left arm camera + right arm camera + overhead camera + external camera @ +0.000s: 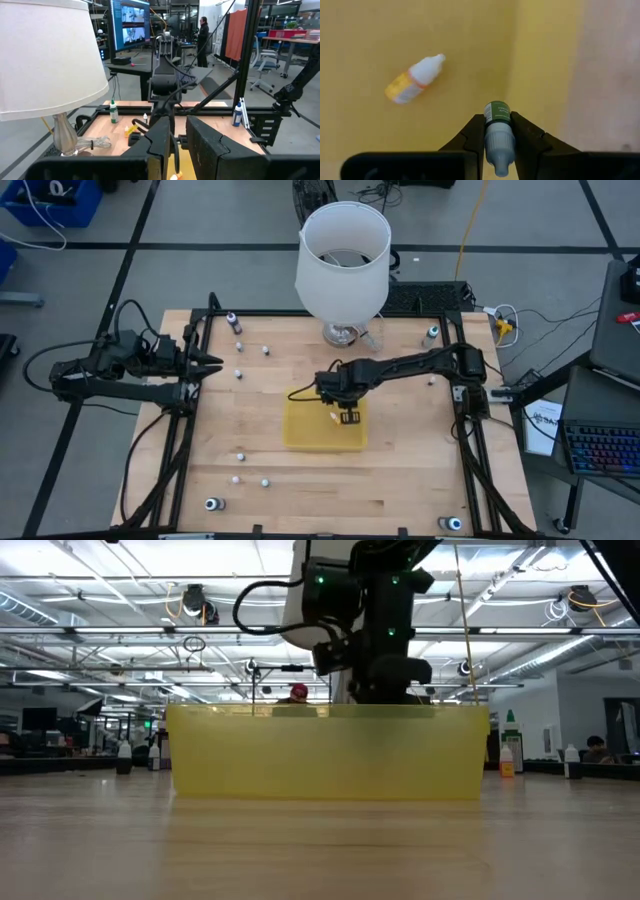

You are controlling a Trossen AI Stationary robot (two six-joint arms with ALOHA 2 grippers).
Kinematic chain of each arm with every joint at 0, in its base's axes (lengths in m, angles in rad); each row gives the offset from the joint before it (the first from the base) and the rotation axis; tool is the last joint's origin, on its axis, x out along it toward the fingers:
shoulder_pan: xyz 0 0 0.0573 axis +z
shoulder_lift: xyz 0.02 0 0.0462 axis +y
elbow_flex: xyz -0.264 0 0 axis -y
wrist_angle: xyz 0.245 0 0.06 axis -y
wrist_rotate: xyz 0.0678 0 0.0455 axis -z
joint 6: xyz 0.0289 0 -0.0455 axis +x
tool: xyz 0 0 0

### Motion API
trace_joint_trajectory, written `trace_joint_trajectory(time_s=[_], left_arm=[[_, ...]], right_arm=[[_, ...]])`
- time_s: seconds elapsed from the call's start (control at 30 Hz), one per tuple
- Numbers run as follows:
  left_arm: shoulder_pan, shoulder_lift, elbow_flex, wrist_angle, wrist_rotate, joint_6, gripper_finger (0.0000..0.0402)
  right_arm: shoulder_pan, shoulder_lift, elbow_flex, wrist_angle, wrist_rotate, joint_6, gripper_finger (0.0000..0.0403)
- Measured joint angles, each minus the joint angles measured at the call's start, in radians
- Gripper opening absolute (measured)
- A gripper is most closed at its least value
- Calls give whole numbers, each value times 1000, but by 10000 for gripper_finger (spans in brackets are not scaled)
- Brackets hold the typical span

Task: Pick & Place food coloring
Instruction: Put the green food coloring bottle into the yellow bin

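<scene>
r claw point(497, 142) clamped on green-label bottle point(497, 131) over yellow tray point(380, 30) w/ orange-label bottle point(414, 79) inside

One yellow tray point(300, 435), one white lampshade point(340, 280), two dark arms point(410, 365), two tiny bottles point(415, 79) at the tray, more scattered

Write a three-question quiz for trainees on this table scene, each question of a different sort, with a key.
1. True or false: the right claw is shut on a green-labelled bottle.
2. The tray already holds: A) nothing B) one bottle lying down C) three upright bottles
3. Fill in: the left claw waits near the table's ____ edge.

Key: 1 true; 2 B; 3 left.
</scene>
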Motion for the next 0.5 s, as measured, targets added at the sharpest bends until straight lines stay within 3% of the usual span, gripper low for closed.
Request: trace_joint_trajectory(time_s=[0.5], left_arm=[[0, 0, 0, 0, 0, 0, 67]], right_arm=[[34, 0, -98, 19, -21, 37, 57]])
